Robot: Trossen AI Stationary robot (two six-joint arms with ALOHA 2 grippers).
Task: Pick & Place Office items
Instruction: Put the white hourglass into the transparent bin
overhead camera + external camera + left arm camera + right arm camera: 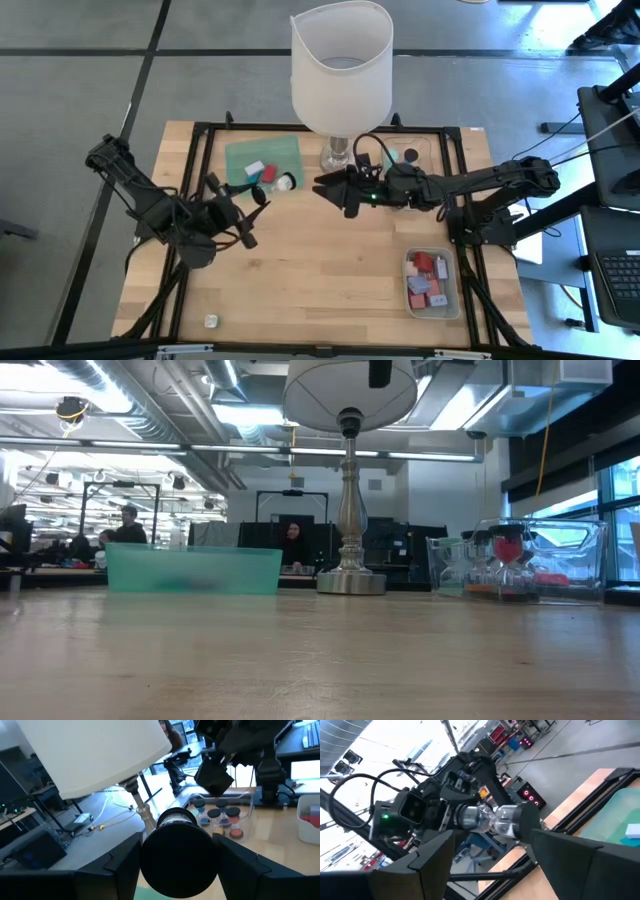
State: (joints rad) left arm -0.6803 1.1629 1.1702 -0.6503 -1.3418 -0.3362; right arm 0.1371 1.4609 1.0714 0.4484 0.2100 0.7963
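I see the left gripper [256, 196] raised mid-table, clamped on a short dark-capped clear cylinder [179, 851]. Right gripper [325, 187] faces it; grip state: cannot tell.

Right end effector [490, 851]: two dark fingers [427, 857] at the frame's lower edge, set apart, nothing between them. Left end effector [507, 822]: farther off, raised above the table, clamped on a short cylinder with a dark cap [527, 824]. Table [592, 787]: light wood, black rails. Green bin [615, 817] carrying a pale block [634, 830].
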